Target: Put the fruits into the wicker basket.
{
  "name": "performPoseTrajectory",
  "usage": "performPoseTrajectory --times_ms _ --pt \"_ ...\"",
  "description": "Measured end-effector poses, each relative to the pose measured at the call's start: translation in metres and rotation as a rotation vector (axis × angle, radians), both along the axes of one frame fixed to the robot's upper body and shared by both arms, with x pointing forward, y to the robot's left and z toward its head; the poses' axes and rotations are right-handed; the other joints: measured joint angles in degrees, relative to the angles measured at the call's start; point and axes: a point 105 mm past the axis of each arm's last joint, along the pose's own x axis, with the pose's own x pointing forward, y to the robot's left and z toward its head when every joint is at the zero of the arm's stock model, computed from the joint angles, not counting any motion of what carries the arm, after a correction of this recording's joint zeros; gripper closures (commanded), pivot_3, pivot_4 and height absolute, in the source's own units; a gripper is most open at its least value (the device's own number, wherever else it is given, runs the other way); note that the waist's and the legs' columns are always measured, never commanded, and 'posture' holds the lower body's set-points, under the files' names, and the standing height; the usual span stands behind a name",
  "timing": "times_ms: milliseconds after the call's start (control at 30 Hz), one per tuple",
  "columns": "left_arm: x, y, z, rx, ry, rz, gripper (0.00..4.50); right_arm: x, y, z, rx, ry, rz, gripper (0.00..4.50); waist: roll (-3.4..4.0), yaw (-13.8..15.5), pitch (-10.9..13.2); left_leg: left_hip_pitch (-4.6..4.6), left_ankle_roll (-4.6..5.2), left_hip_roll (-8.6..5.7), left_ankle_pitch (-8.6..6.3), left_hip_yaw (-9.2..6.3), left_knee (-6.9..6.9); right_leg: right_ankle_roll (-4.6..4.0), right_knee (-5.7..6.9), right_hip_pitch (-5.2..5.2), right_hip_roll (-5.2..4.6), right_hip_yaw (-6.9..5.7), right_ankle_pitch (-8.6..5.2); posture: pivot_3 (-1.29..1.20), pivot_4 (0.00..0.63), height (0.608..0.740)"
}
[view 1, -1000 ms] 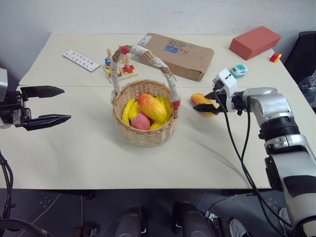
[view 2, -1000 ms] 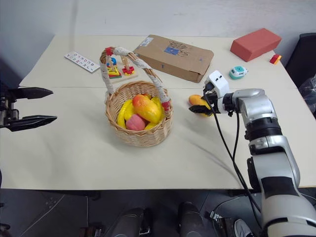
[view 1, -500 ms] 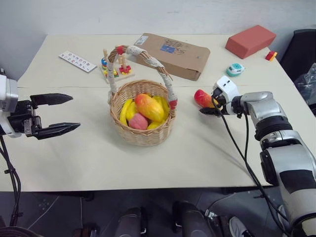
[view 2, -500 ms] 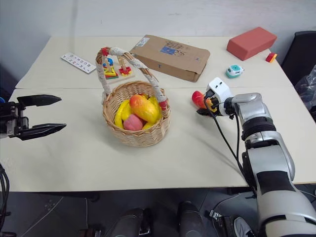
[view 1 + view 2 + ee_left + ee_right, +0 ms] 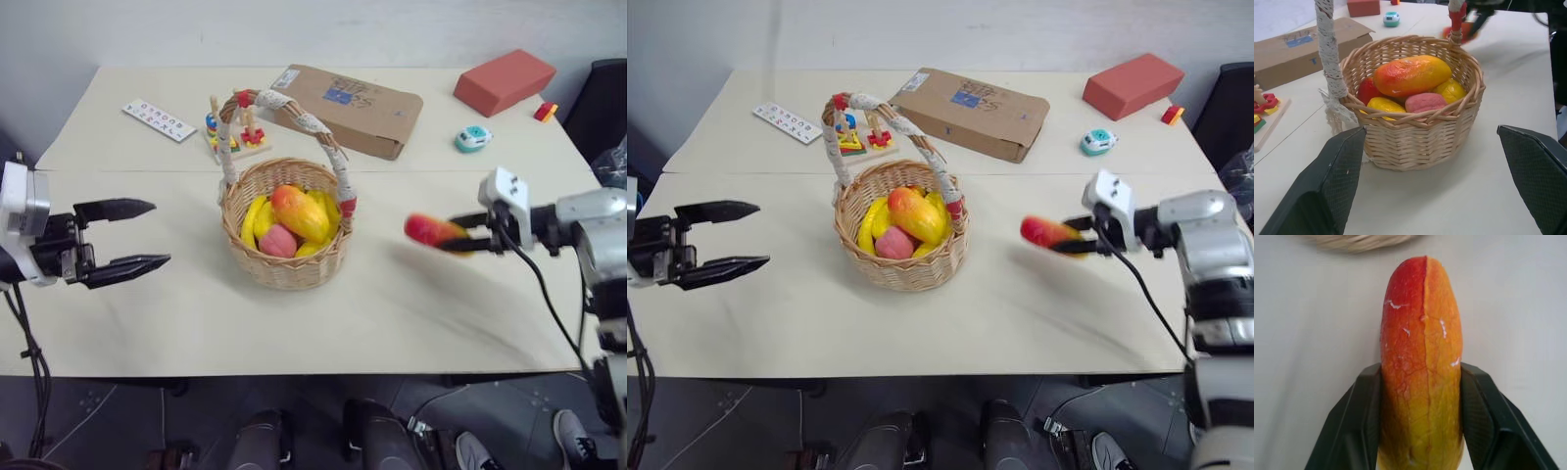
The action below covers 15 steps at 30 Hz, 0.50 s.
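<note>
One red-to-yellow mango (image 5: 432, 231) hangs above the table to the right of the wicker basket (image 5: 289, 262), and my right gripper (image 5: 458, 235) is shut on it. The right wrist view shows both black fingers (image 5: 1364, 426) pressed against the sides of this mango (image 5: 1421, 362). A second mango (image 5: 300, 212) lies on top of the fruit inside the basket (image 5: 1415, 142). My left gripper (image 5: 137, 235) stands open to the left of the basket, level with it and apart from it, with nothing between its fingers.
Yellow banana-like pieces (image 5: 255, 220) and a pink peach (image 5: 279, 239) also lie in the basket. Behind it stand a wooden stacking toy (image 5: 235, 135), a flat cardboard box (image 5: 348, 108), a red block (image 5: 505, 82), a small teal gadget (image 5: 473, 139) and a white card (image 5: 162, 119).
My right gripper has closed on the mango, lifted it off the table and pulled it back toward the near right. The left gripper has moved a little to the right, toward the basket, and toward the near edge.
</note>
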Motion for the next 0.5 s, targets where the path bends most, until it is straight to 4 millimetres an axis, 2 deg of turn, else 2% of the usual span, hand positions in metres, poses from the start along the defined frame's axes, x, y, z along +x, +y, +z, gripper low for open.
performPoseTrajectory --times_ms 67,100,133,167,233,333,400,500 --pt "-0.001 0.0 -0.005 -0.014 0.016 0.005 0.0 -0.02 0.025 0.01 0.067 0.044 0.075 2.72 0.0 -0.19 0.0 0.23 -0.05 0.13 0.03 0.18 0.0 0.01 -0.02 0.13 0.01 0.04 0.01 0.0 0.15 0.74" --pt "-0.001 -0.001 -0.006 -0.017 0.018 0.003 0.0 -0.032 0.045 0.017 0.104 0.062 0.144 2.72 -0.03 -0.25 0.0 0.36 -0.14 0.2 0.01 0.19 0.0 0.01 -0.06 0.2 0.02 0.05 0.01 0.0 0.15 0.74" --pt "-0.001 -0.002 -0.006 -0.017 0.015 0.001 0.0 -0.039 0.057 0.021 0.13 0.072 0.176 2.72 -0.03 -0.15 0.0 0.39 -0.2 0.24 -0.02 0.16 0.0 0.0 -0.11 0.19 0.01 0.04 0.0 0.0 0.15 0.74" --pt "-0.001 -0.002 -0.006 -0.019 0.014 0.003 0.0 -0.042 0.077 0.029 0.18 0.065 0.195 2.72 -0.06 -0.14 -0.02 0.48 -0.32 0.32 -0.08 0.16 -0.01 -0.06 -0.09 0.21 0.06 0.07 0.0 0.0 0.15 0.74" --pt "-0.001 -0.002 -0.006 -0.025 0.01 0.007 0.0 -0.04 0.112 0.038 0.265 0.04 0.203 2.72 -0.06 -0.09 -0.02 0.48 -0.43 0.37 -0.09 0.16 -0.03 -0.2 -0.02 0.13 0.07 0.09 0.0 0.0 0.15 0.74" --pt "0.001 -0.005 -0.007 -0.035 0.006 0.004 0.0 -0.034 0.175 0.05 0.393 0.002 0.173 2.72 -0.06 0.01 -0.03 0.32 -0.62 0.4 0.02 0.16 -0.08 -0.43 0.45 -0.21 0.12 0.08 -0.08 0.0 0.15 0.74" --pt "0.002 -0.005 -0.007 -0.039 0.004 0.011 0.0 -0.028 0.196 0.057 0.437 -0.023 0.12 2.72 -0.06 0.26 -0.03 0.19 -0.62 0.38 0.02 0.05 -0.08 -0.48 0.52 -0.25 0.17 -0.03 -0.1 0.0 0.15 0.74" --pt "0.003 -0.005 -0.007 -0.044 0.009 0.025 0.0 -0.016 0.212 0.067 0.425 -0.136 0.034 2.72 -0.14 0.23 -0.08 0.06 -0.38 0.07 -0.1 -0.07 -0.07 -0.48 0.48 -0.25 0.08 -0.01 -0.1 0.0 0.15 0.74"
